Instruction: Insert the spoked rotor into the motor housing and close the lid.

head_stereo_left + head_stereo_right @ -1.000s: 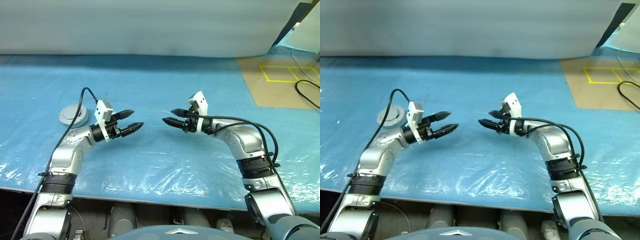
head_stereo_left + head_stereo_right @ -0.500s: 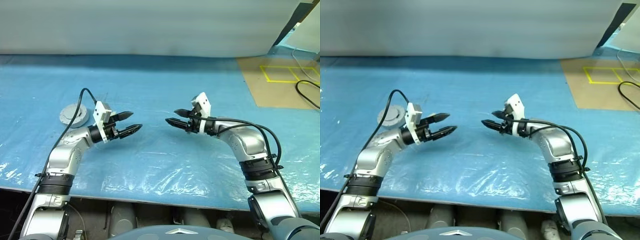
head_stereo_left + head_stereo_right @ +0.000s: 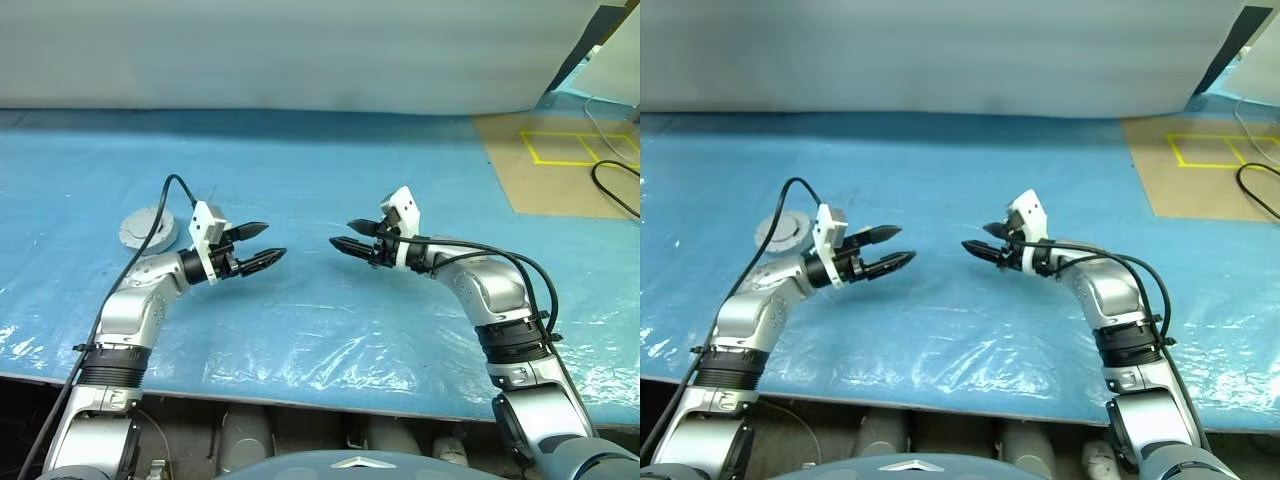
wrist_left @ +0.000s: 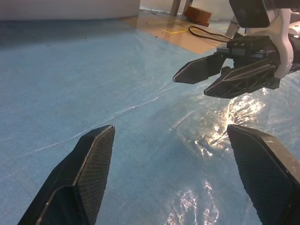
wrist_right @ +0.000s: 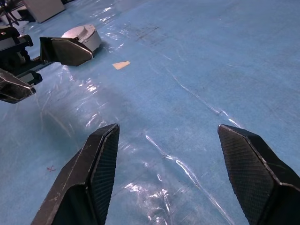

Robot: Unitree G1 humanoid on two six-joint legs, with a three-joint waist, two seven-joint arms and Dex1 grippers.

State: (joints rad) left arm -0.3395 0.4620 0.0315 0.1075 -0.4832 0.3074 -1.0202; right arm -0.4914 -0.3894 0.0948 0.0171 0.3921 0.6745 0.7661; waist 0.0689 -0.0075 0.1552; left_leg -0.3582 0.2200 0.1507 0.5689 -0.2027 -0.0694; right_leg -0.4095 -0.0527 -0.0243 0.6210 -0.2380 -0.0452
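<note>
Round grey lid (image 3: 148, 230) on crinkly blue sheet (image 3: 330, 330).

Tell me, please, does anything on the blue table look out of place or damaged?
Nothing stands out. The closed motor housing sits flat on the blue table, behind the left hand. A small tan scrap lies near it.

Two open tools (image 4: 171, 180) above blue sheet (image 4: 93, 79)

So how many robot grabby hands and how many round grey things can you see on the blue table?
Grippers: 2, the left gripper and the right gripper, both open
Round grey closed motor housing: 1
Total: 3
</note>
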